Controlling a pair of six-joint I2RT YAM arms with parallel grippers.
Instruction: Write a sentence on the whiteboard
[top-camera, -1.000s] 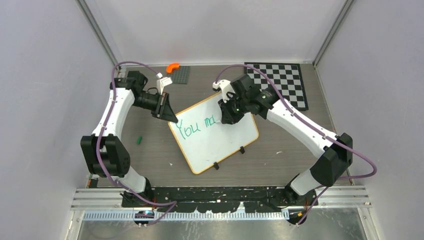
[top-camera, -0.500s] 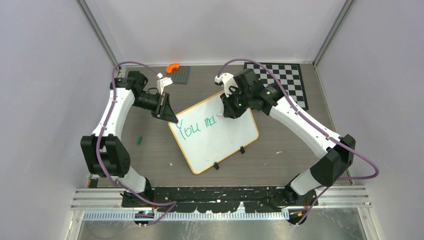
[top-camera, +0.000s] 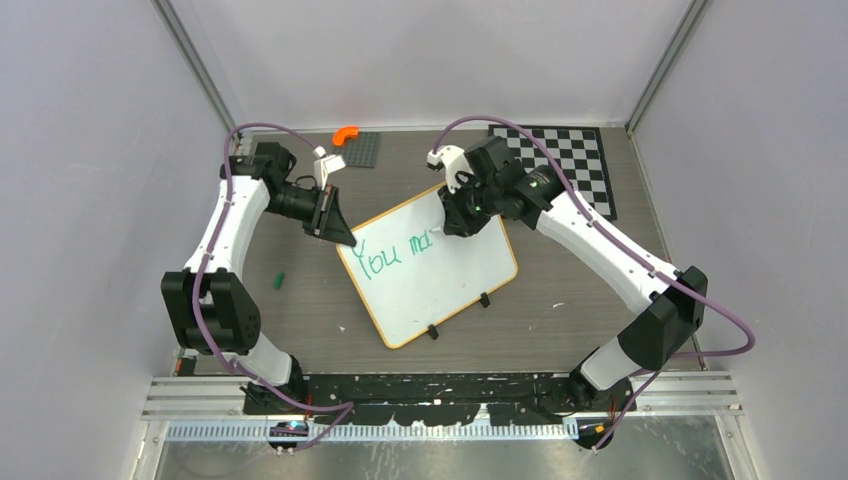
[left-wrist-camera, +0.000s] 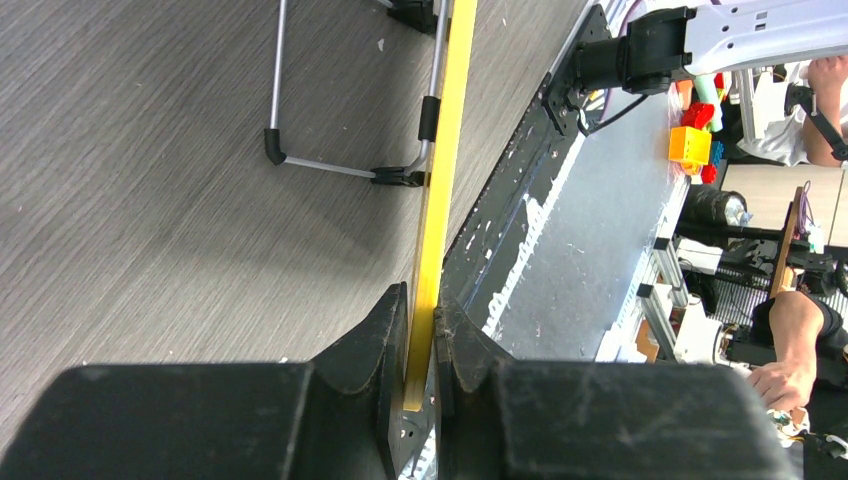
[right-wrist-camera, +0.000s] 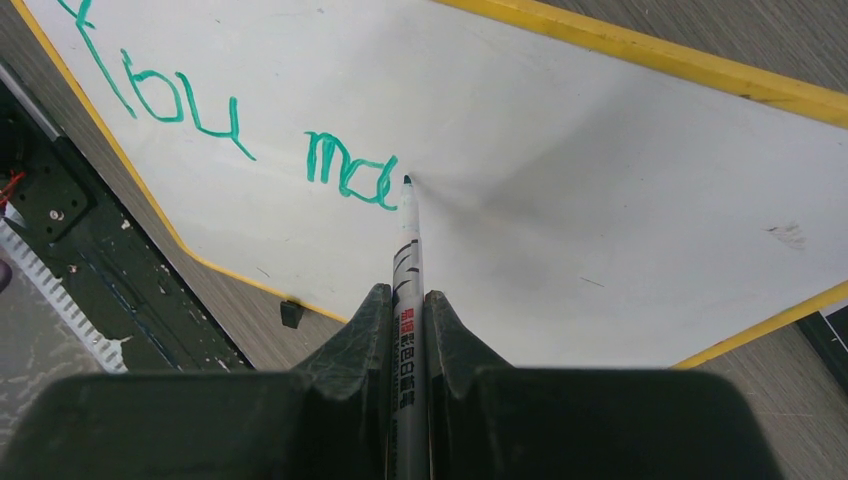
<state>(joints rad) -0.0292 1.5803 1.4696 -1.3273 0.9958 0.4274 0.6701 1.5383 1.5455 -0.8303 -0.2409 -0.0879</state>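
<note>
The whiteboard (top-camera: 440, 275) with its yellow rim lies tilted in the middle of the table. Green writing (top-camera: 395, 250) on it reads "You ma"; it also shows in the right wrist view (right-wrist-camera: 345, 170). My left gripper (top-camera: 345, 238) is shut on the board's left corner; the left wrist view shows the yellow rim (left-wrist-camera: 440, 180) edge-on between the fingers. My right gripper (top-camera: 447, 222) is shut on a grey marker (right-wrist-camera: 408, 270). The marker's green tip (right-wrist-camera: 406, 181) touches the board just right of the "a".
A black-and-white chequered board (top-camera: 565, 165) lies at the back right. A dark grey plate (top-camera: 362, 148) with an orange piece (top-camera: 345, 133) lies at the back. A small green cap (top-camera: 280, 280) lies left of the whiteboard. Grey walls close in on both sides.
My right wrist has shifted slightly up and back, and the marker tip moved a little to the right of the last letter. The left arm and the board have not moved.
</note>
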